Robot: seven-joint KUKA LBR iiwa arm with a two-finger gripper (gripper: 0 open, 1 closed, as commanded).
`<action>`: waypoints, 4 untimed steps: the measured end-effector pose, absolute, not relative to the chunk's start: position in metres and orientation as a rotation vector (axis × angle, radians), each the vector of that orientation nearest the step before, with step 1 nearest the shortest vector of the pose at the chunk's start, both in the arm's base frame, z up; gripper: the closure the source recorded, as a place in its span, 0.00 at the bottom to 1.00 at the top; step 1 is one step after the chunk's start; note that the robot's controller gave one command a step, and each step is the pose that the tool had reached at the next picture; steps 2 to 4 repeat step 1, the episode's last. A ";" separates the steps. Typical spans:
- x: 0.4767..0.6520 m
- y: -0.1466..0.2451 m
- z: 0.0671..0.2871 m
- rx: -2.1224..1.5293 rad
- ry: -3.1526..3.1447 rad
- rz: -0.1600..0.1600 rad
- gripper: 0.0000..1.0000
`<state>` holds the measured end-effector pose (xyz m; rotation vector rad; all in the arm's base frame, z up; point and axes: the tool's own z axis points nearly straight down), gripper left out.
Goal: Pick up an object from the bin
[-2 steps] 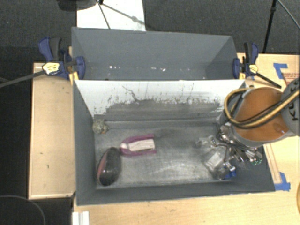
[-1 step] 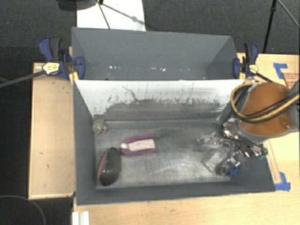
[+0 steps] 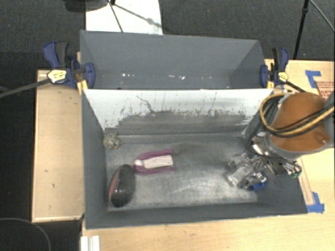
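Observation:
My gripper (image 3: 242,175) hangs low over the right part of the bin floor, its metal fingers pointing left. A small blue bit shows just under it, and I cannot tell whether that is a loose thing or part of the gripper. A purple and white oblong thing (image 3: 153,161) lies left of the bin's middle, well apart from the gripper. A dark oval thing with a reddish edge (image 3: 122,185) lies in the front left corner.
A small greyish lump (image 3: 110,140) sits in the back left corner where the floor meets the sloped wall. The arm with its orange cover and cables comes in over the bin's right wall. Bare floor stretches between the gripper and the purple thing.

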<state>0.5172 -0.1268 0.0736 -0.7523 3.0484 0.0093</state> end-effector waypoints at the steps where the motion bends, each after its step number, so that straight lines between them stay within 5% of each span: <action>1: 0.517 -0.128 0.230 -0.686 3.055 -0.007 1.00; 4: 0.517 -0.128 0.230 -0.686 3.055 -0.007 1.00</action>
